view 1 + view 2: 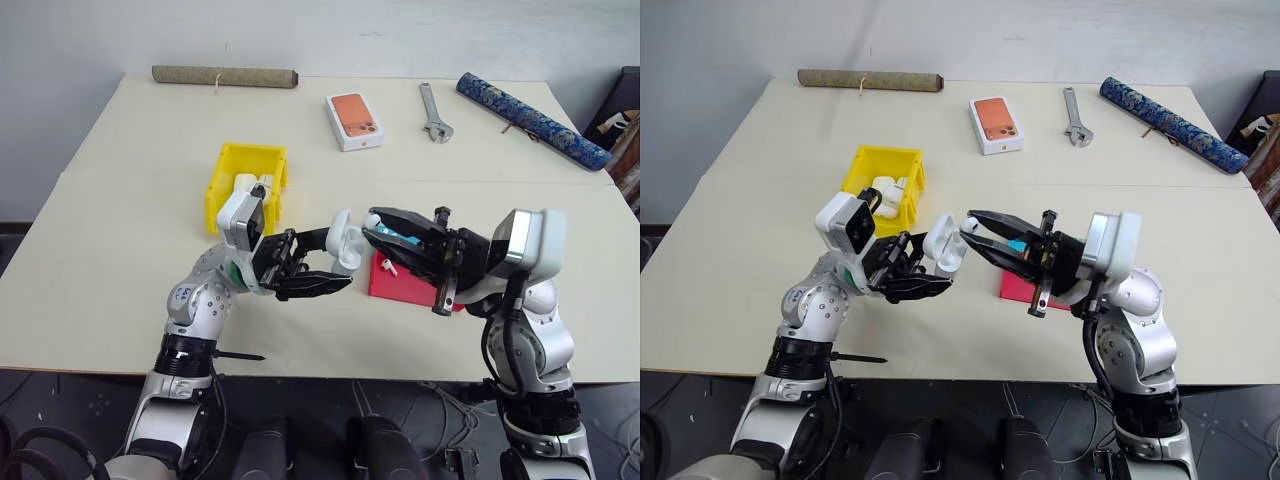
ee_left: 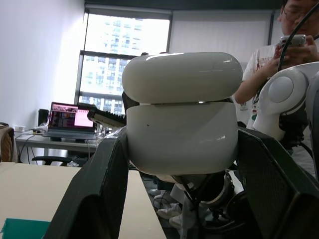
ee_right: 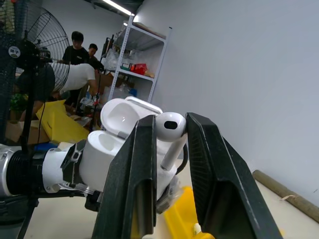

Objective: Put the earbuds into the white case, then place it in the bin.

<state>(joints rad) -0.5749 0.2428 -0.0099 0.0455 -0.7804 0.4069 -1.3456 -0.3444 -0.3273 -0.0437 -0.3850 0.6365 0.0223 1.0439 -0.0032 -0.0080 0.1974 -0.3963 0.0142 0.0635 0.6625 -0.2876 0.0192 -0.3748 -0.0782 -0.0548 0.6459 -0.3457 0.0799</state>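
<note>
My left gripper [image 1: 335, 262] is shut on the white case [image 1: 345, 243], held up above the table's front with its lid flipped open. In the left wrist view the case [image 2: 182, 134] sits squeezed between the two black fingers [image 2: 94, 199]. My right gripper [image 1: 370, 226] points at the case from the right and is shut on an earbud [image 3: 169, 128], its stem hanging between the pads. The earbud's head is close beside the open case [image 3: 107, 149]. The yellow bin [image 1: 225, 170] stands behind the left arm with white cases inside.
A red tray [image 1: 400, 282] lies under the right gripper. At the back of the table are an orange phone box [image 1: 354, 120], a wrench [image 1: 435, 112], a brown roll [image 1: 225, 76] and a blue patterned roll [image 1: 530, 118]. People stand in the room beyond.
</note>
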